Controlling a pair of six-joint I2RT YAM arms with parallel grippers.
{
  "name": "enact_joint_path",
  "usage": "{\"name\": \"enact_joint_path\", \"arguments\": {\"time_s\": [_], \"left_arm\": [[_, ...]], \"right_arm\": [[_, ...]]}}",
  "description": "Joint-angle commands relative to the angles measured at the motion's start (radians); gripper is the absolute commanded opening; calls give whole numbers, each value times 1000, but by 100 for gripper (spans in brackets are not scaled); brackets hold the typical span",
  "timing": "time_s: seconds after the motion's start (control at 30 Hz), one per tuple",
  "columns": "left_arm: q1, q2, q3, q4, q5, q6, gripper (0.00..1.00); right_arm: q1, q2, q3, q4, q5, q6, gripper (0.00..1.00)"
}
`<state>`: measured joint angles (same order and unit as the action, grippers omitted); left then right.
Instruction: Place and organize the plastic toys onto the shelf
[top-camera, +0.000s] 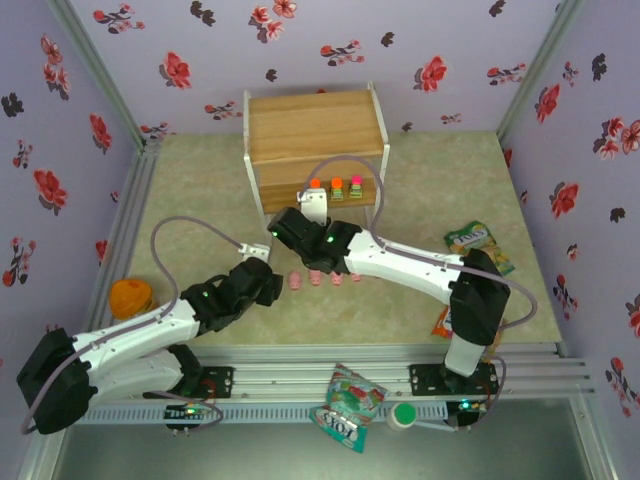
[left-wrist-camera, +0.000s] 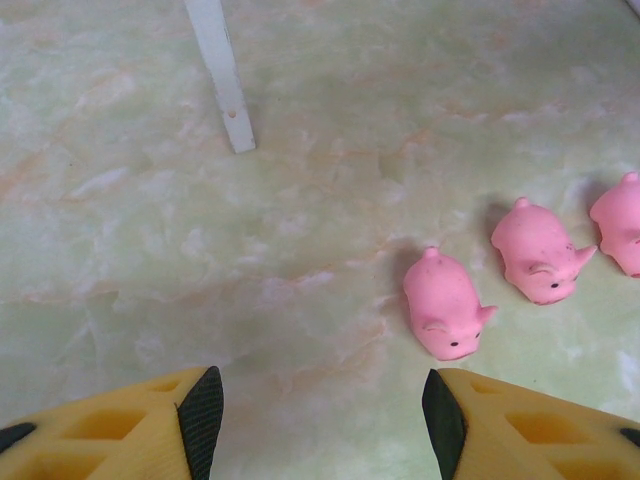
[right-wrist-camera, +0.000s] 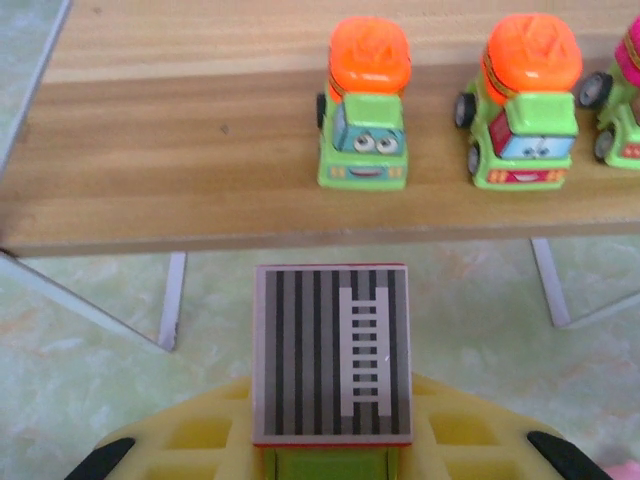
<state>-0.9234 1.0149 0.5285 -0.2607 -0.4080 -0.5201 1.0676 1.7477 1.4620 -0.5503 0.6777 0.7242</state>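
The shelf (top-camera: 315, 130) is pale grained wood on thin white legs. Its lower board carries three glossy, blocky green-based trucks (right-wrist-camera: 365, 105). Just in front of that board, the right gripper (right-wrist-camera: 330, 445) clamps a grey-striped truck (right-wrist-camera: 332, 350) between its yellow fingers. Further out from the shelf, smooth rounded pink pigs (left-wrist-camera: 445, 303) lie just ahead of the left gripper (left-wrist-camera: 320, 410), whose jaws stand apart and empty.

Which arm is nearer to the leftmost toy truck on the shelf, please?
Right. The right arm's fingers hold another truck just in front of that truck; the left arm's fingers hang open farther back, beside the pigs.
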Motion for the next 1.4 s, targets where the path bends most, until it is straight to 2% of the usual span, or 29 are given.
{"name": "enact_joint_path", "arguments": {"time_s": [0.0, 0.33, 1.37], "left_arm": [[12, -6, -15, 11, 23, 3, 60], [21, -3, -18, 15, 30, 0, 60], [26, 2, -18, 18, 40, -4, 60]], "right_arm": [[-14, 36, 56, 37, 16, -49, 24], [-28, 109, 114, 136, 29, -117, 24], [-80, 240, 221, 259, 16, -179, 25]]}}
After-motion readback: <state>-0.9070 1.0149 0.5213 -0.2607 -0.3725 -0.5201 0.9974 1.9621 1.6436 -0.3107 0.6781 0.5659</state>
